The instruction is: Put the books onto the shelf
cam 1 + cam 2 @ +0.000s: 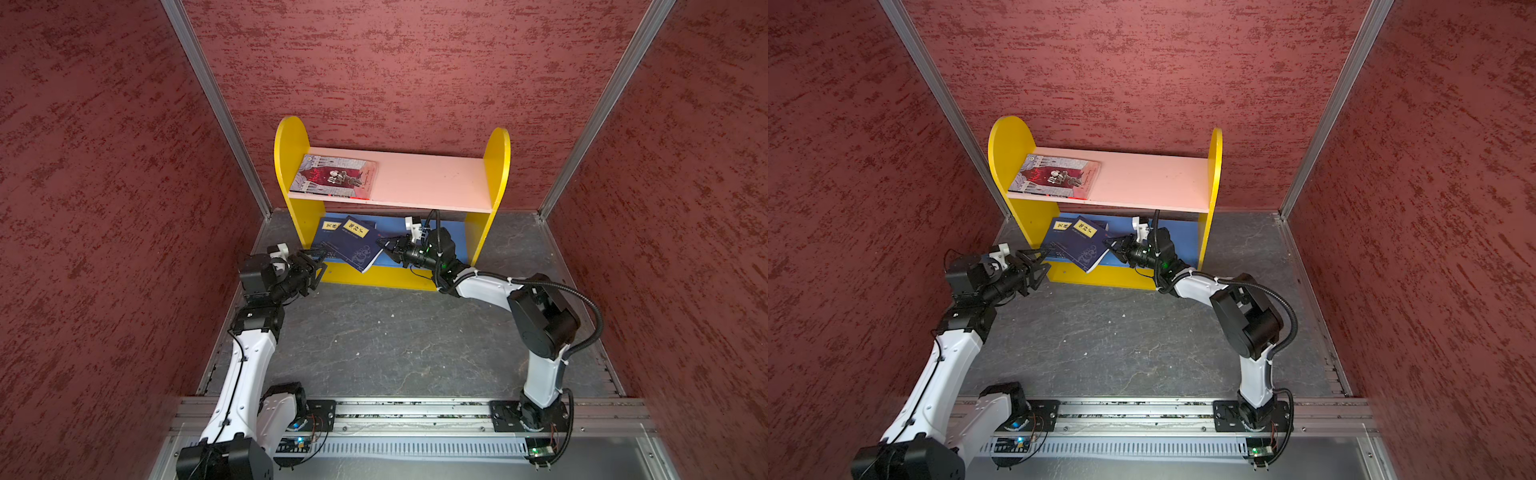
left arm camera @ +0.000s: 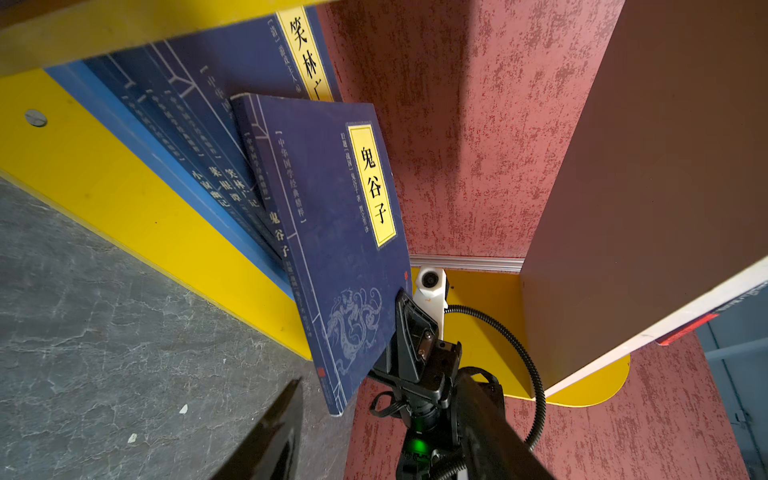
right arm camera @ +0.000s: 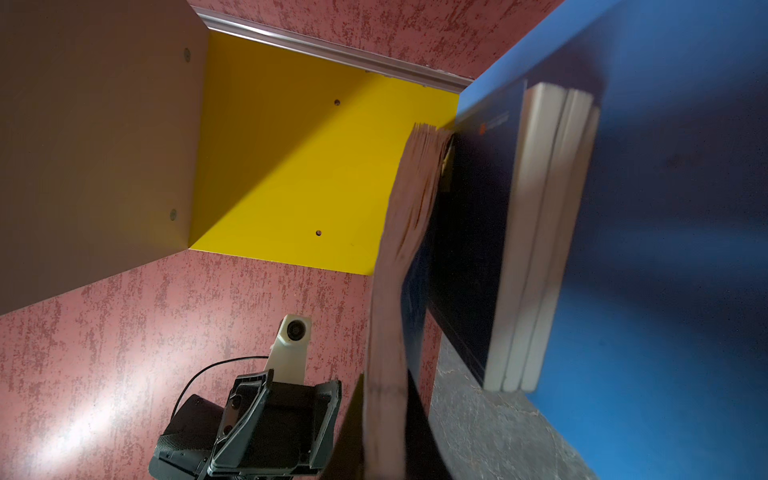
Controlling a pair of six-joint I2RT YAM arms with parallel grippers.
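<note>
Red walls are framing the shelf [image 1: 291, 141]; at its lower left the right gripper [image 1: 381, 243] is pinching a navy book [image 1: 355, 247] by its edge, likely floppy, stiffer near the spine; left gripper [image 1: 321, 261] is hovering spread.

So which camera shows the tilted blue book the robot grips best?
The left wrist view: the tilted blue book is close, its cover and title sharp, the right gripper pinching its edge. Both top views show it small; the right wrist view shows only its blurred page edge.
</note>
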